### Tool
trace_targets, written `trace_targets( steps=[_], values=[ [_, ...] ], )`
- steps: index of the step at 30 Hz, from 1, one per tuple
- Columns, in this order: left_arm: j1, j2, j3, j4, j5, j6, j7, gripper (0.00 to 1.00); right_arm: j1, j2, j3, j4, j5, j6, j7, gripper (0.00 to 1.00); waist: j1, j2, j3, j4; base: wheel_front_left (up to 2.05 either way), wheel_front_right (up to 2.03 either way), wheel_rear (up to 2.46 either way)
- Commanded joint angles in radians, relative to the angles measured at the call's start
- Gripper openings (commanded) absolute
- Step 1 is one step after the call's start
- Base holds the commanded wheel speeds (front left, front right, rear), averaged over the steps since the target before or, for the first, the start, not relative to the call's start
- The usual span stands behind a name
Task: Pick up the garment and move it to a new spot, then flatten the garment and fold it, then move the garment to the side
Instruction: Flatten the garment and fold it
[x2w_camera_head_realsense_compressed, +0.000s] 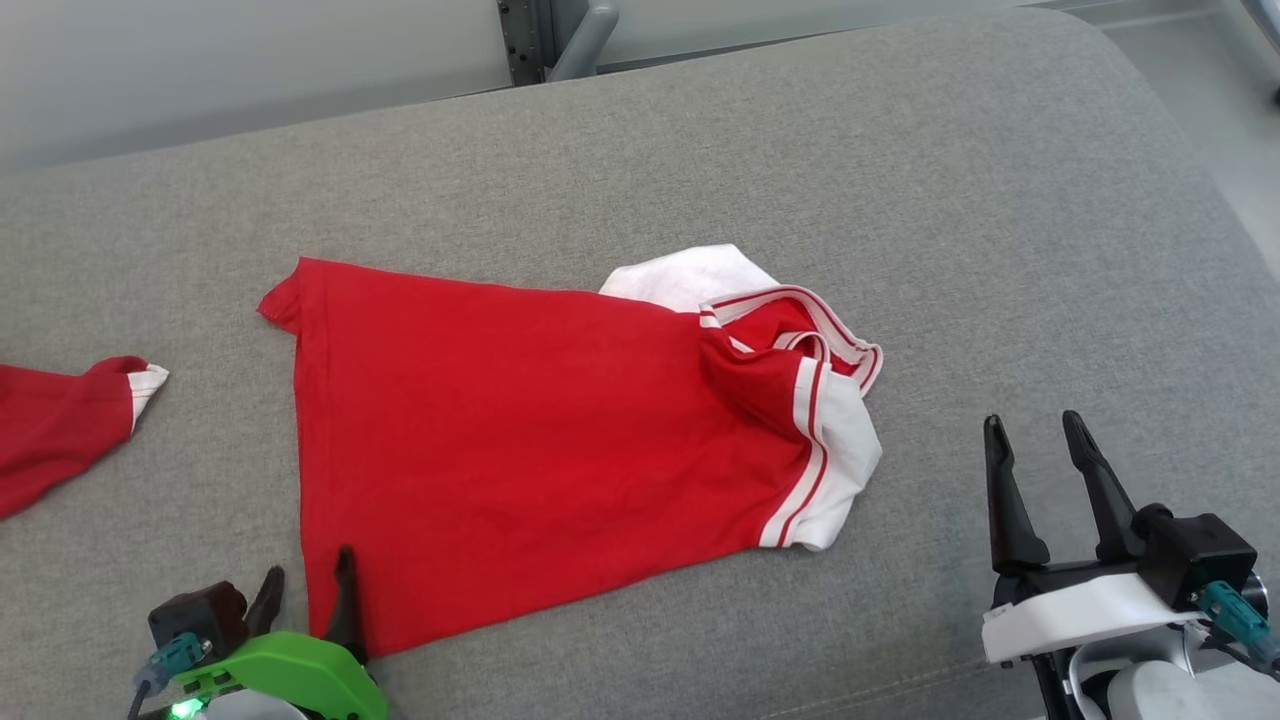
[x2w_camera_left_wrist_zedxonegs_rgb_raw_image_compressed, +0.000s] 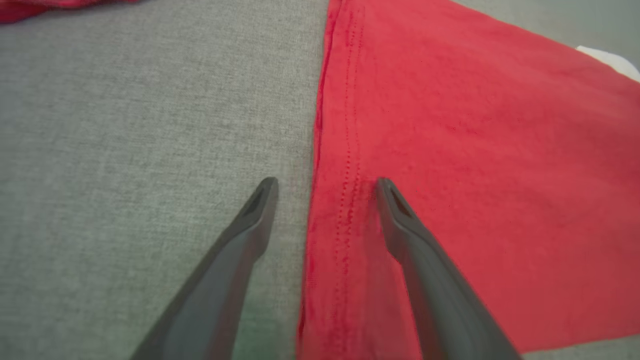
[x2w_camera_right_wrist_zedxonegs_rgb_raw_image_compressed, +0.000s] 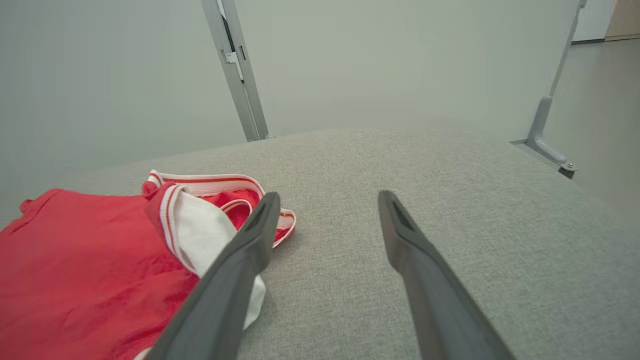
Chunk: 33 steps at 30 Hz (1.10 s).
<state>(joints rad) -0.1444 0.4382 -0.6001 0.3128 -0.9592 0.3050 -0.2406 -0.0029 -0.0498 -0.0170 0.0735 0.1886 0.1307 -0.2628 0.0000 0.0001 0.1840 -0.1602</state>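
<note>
Upholstery (x2w_camera_head_realsense_compressed: 900, 200), grey and coarsely woven, makes the whole work surface: a broad padded slab with a rounded far corner on the robot's right. The garment (x2w_camera_head_realsense_compressed: 520, 440), a red shirt, lies spread near its middle, the body mostly flat, with the hem (x2w_camera_left_wrist_zedxonegs_rgb_raw_image_compressed: 345, 165) toward the left (its double row of stitching is plain in the left wrist view). At the shirt's right end the cloth bunches: a red-and-white striped collar (x2w_camera_head_realsense_compressed: 800, 310) stands curled, and a white sleeve (x2w_camera_head_realsense_compressed: 840, 450) edged with red stripes folds over beside it. A second red piece (x2w_camera_head_realsense_compressed: 50, 420) with a white cuff lies apart at the left edge of the head view.

The left gripper (x2w_camera_head_realsense_compressed: 308, 570) sits at the shirt's near left corner with its pincer spread wide. One finger is over bare grey cloth and the other over red fabric, with the hem between them and nothing pinched. The right gripper (x2w_camera_head_realsense_compressed: 1032, 425) is wide apart too, holding nothing, over bare upholstery to the right of the sleeve and apart from it.

Beyond the slab are a pale wall (x2w_camera_right_wrist_zedxonegs_rgb_raw_image_compressed: 400, 60), a grey metal post (x2w_camera_right_wrist_zedxonegs_rgb_raw_image_compressed: 240, 75), an angled bracket (x2w_camera_right_wrist_zedxonegs_rgb_raw_image_compressed: 545, 130) and light floor (x2w_camera_head_realsense_compressed: 1180, 80).
</note>
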Motion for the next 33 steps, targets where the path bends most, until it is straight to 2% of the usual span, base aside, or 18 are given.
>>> trace_targets(
  steps=[1, 4, 9, 10, 11, 17, 27, 28, 29, 30, 33],
  values=[
    [0.014, 0.009, 0.007, 0.008, -0.017, 0.011, 0.005, 1.00, -0.007, -0.001, 0.001, -0.001, -0.005, 0.000, -0.003, 1.00, 0.0000, -0.0001, 0.006, 0.009, 0.00, 0.00, 0.00],
    [0.029, 0.000, 0.010, 0.020, -0.039, 0.010, 0.030, 1.00, -0.010, -0.001, 0.003, 0.002, -0.007, 0.000, -0.003, 1.00, 0.0000, -0.0001, 0.007, 0.014, 0.00, 0.00, 0.00],
    [0.035, -0.019, -0.009, 0.018, -0.077, -0.032, 0.079, 1.00, -0.013, -0.001, 0.008, 0.005, -0.010, 0.000, -0.003, 1.00, 0.0000, -0.0001, 0.007, 0.017, 0.00, 0.00, 0.00],
    [0.030, -0.022, -0.012, 0.021, -0.078, -0.035, 0.083, 0.45, -0.013, -0.001, 0.009, 0.005, -0.010, 0.000, -0.003, 1.00, 0.0000, -0.0001, 0.007, 0.017, 0.00, 0.00, 0.00],
    [0.024, -0.023, -0.016, 0.022, -0.077, -0.042, 0.085, 0.00, -0.014, -0.001, 0.010, 0.006, -0.010, 0.000, -0.003, 1.00, 0.0000, -0.0001, 0.007, 0.017, 0.00, 0.00, 0.00],
    [0.001, -0.016, -0.006, 0.024, -0.086, -0.073, 0.080, 0.00, -0.012, -0.001, 0.011, 0.009, -0.013, 0.000, -0.003, 1.00, 0.0000, -0.0001, 0.001, 0.014, 0.00, 0.00, 0.00],
    [-0.010, 0.031, 0.094, 0.044, -0.086, -0.018, 0.013, 0.00, 0.000, -0.001, 0.015, 0.011, -0.012, 0.000, -0.003, 1.00, 0.0000, -0.0001, -0.010, 0.014, 0.00, 0.00, 0.00],
    [-0.008, 0.030, 0.099, 0.046, -0.086, -0.013, 0.008, 0.40, 0.001, -0.001, 0.016, 0.011, -0.012, 0.000, -0.003, 1.00, 0.0000, -0.0001, -0.010, 0.014, 0.00, 0.00, 0.00],
    [-0.005, 0.033, 0.099, 0.047, -0.081, -0.007, 0.009, 0.92, 0.000, -0.001, 0.018, 0.012, -0.011, 0.000, -0.003, 1.00, 0.0000, -0.0001, -0.010, 0.012, 0.00, 0.00, 0.00],
    [0.000, 0.037, 0.097, 0.046, -0.081, 0.002, 0.016, 1.00, -0.001, -0.001, 0.021, 0.013, -0.010, 0.000, -0.003, 1.00, 0.0000, -0.0001, -0.010, 0.010, 0.00, 0.00, 0.00],
    [-0.003, 0.069, 0.109, 0.009, -0.046, 0.053, 0.007, 1.00, -0.006, -0.001, 0.018, 0.009, -0.008, 0.000, -0.003, 1.00, 0.0000, -0.0001, -0.009, -0.002, 0.00, 0.00, 0.00]
  ],
)
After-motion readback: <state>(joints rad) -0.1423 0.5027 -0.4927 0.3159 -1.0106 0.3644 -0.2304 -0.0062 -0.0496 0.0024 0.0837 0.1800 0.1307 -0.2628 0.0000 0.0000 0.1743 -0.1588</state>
